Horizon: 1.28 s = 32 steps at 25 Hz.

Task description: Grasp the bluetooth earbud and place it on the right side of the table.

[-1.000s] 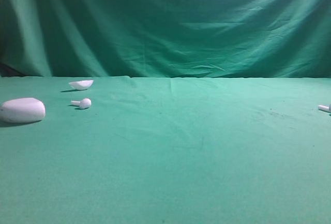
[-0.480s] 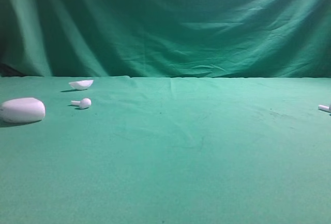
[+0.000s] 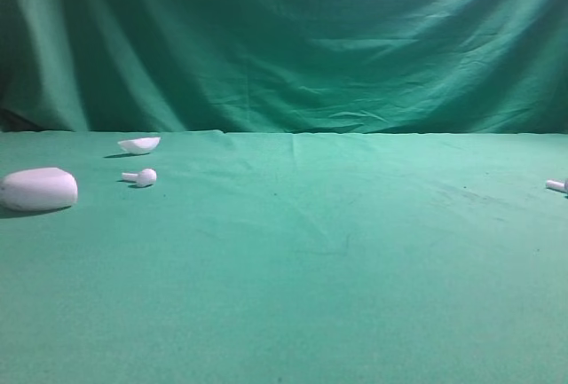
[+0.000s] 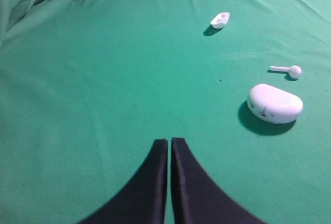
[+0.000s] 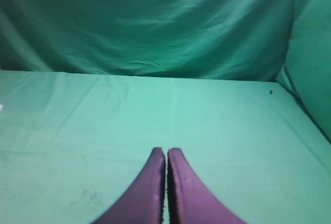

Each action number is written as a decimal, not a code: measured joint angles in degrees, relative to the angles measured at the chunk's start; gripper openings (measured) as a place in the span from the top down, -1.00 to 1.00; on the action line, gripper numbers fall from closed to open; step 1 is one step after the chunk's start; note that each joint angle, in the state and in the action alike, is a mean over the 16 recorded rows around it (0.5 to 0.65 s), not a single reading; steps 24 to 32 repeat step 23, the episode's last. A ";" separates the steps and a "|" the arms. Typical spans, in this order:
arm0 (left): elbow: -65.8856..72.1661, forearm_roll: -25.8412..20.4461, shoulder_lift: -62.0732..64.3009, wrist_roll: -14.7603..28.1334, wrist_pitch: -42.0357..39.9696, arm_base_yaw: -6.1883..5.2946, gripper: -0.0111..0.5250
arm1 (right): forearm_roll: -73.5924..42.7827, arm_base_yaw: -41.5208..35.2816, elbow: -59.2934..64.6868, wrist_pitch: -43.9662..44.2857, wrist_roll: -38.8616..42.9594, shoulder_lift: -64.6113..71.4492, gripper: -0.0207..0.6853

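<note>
A tiny white earbud [image 3: 140, 176] lies on the left of the green cloth table [image 3: 311, 295]; it also shows in the left wrist view [image 4: 288, 70]. A second white earbud [image 3: 556, 185] lies at the far right edge, partly cut off. No dark spot shows on either, so I cannot tell which is the bluetooth earbud. My left gripper [image 4: 169, 141] is shut and empty, hovering well short of the left earbud. My right gripper [image 5: 166, 150] is shut and empty over bare cloth. Neither gripper shows in the exterior view.
A large white pebble-shaped case [image 3: 37, 189] sits at the far left, near the left earbud, and shows in the left wrist view [image 4: 274, 103]. A small white shell-like piece [image 3: 139, 144] lies behind them. A green cloth backdrop [image 3: 284, 47] rises at the back.
</note>
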 joint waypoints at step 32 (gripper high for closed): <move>0.00 0.00 0.00 0.00 0.00 0.00 0.96 | 4.37 -4.36 20.72 -10.20 0.37 -4.28 0.94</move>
